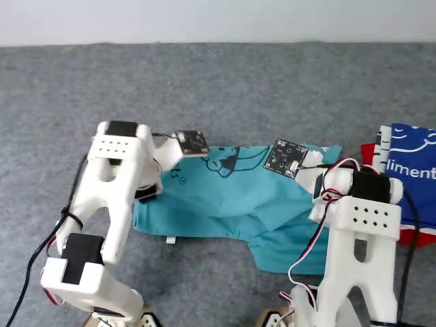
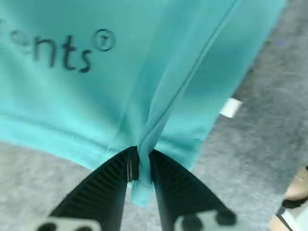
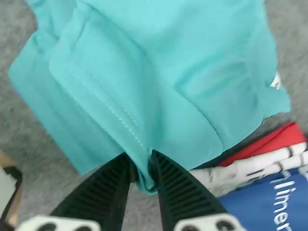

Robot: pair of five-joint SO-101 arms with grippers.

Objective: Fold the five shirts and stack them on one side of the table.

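A teal shirt [image 1: 235, 197] with dark print lies half folded across the middle of the grey table, between the two arms. My left gripper [image 2: 139, 175] is shut on a pinched fold at the teal shirt's [image 2: 144, 72] hem, near the shirt's left end in the high view. My right gripper [image 3: 142, 175] is shut on a stitched edge of the teal shirt [image 3: 159, 72], at its right end. A folded blue shirt [image 1: 413, 167] with white print lies on a red shirt [image 1: 417, 235] at the table's right edge; the blue shirt [image 3: 279, 202] and red shirt [image 3: 269, 144] lie close beside the right gripper.
Grey carpet-like table surface [image 1: 225, 88] stretches open behind the shirt and to the far left. A small white tag [image 1: 170, 239] pokes out at the teal shirt's front edge. The arms' white bases [image 1: 95, 286] stand at the front edge.
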